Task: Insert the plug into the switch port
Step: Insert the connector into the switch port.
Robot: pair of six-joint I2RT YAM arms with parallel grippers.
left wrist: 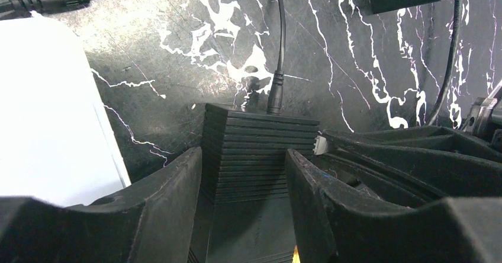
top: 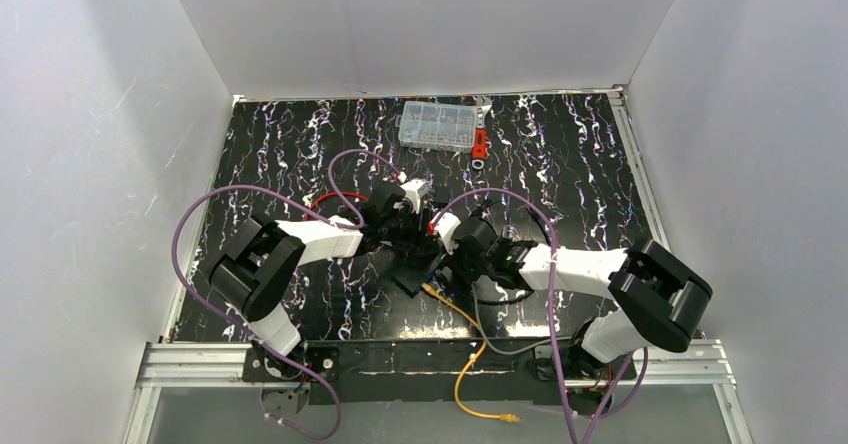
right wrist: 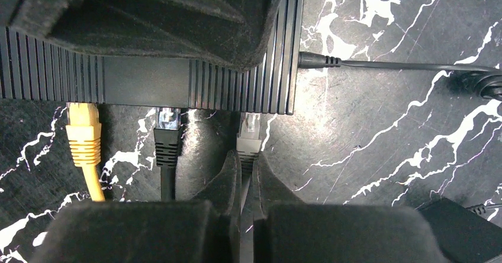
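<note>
Right pincer (right wrist: 248, 177) pinched shut on plug (right wrist: 249, 135), clear tip right at the switch port (right wrist: 251, 115), seating unclear. Left pincer (left wrist: 243, 156) clamps switch box (left wrist: 260, 134) on desk (left wrist: 355, 67).

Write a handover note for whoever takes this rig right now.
Left hand: shut on the switch, bracing it.
Right hand: shut on the grey-booted plug, whose clear tip is at the switch's port edge. Can't tell if it is seated.
Done: yellow plug and black plug appear to be in neighbouring ports.
Left: push the grey-booted plug home, then release.
</note>
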